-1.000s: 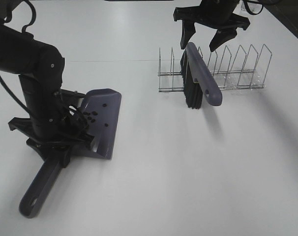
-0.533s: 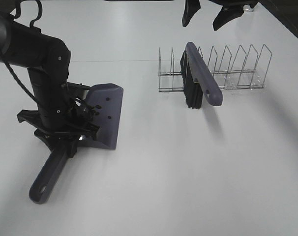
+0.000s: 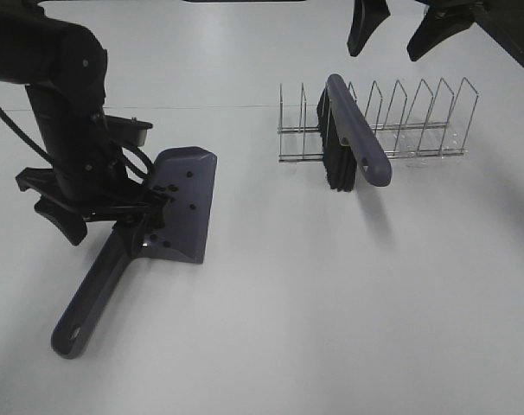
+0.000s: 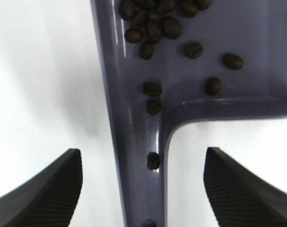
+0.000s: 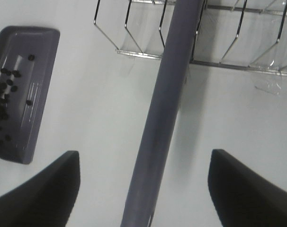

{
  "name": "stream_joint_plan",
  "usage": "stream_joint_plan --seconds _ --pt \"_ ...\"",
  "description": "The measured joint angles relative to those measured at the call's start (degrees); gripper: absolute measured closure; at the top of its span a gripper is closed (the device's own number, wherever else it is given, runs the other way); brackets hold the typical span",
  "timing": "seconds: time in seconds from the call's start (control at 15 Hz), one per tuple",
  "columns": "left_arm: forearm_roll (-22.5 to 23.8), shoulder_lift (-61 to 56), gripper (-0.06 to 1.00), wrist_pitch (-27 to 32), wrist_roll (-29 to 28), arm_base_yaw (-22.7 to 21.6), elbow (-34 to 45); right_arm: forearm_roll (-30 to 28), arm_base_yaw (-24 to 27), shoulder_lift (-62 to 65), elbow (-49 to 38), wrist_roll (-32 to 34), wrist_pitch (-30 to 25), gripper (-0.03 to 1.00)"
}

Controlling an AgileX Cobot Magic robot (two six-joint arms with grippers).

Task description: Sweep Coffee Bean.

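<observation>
A purple dustpan [image 3: 188, 207] lies flat on the white table at the left, its long handle [image 3: 85, 303] pointing toward the front edge. Coffee beans [image 3: 169, 187] lie scattered inside it, and the left wrist view shows them [image 4: 153, 28] up close, with one in the handle's groove. My left gripper [image 3: 115, 226] stands open astride the handle [image 4: 139, 156], and neither finger touches it. The purple brush [image 3: 355, 130] leans in the wire rack [image 3: 418, 112], bristles down. High above it, my right gripper [image 3: 396, 30] is open and holds nothing; the right wrist view looks down on the brush handle [image 5: 167, 109].
The wire rack [image 5: 238, 47] has several unused slots to the right of the brush. In the right wrist view the dustpan [image 5: 30, 94] with its beans lies off to one side. Bare white table stretches across the middle and front.
My left gripper has opened and let go of the dustpan handle, and the pan has settled flat. My right gripper has risen and drifted right, away from the brush.
</observation>
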State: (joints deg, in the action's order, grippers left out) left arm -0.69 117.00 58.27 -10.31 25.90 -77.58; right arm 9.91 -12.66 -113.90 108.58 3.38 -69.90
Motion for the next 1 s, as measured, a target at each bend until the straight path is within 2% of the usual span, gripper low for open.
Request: stream_joint_plan --seconds 0.2,0.33,0.4,0.47,0.53,0.67,0.87,1.0 --pt "-1.6 -5.7 0.28 0.8 1.5 -1.8 0.0 -0.9 0.0 6.5 -8.9 -0.4 -0.1 0.31" --pt "-3.5 -9.0 0.28 0.9 3.7 -7.7 0.0 -2.0 0.0 10.7 -14.2 -0.5 -0.1 0.31" --pt "-3.6 -9.6 0.28 0.9 4.3 -9.1 0.0 -2.3 0.0 11.6 -15.2 -0.7 -0.1 0.31" --pt "-3.8 -11.3 0.28 1.0 5.5 -12.5 0.0 -2.7 0.0 13.9 -17.7 -0.9 -0.1 0.31" --pt "-3.8 -14.8 0.28 1.0 6.9 -19.3 0.0 -2.9 0.0 18.5 -22.2 -0.9 -0.1 0.31" --pt "-3.8 -18.4 0.28 2.3 8.3 -25.4 0.0 -2.9 0.0 23.7 -26.5 -0.9 -0.1 0.31" --pt "-3.8 -24.4 0.28 4.4 10.3 -28.8 2.6 -3.3 0.0 30.9 -33.0 -0.9 -0.1 0.31" --pt "-3.8 -31.8 0.28 4.5 10.8 -28.9 9.6 -4.1 0.0 38.0 -38.5 -0.9 -0.1 0.31"
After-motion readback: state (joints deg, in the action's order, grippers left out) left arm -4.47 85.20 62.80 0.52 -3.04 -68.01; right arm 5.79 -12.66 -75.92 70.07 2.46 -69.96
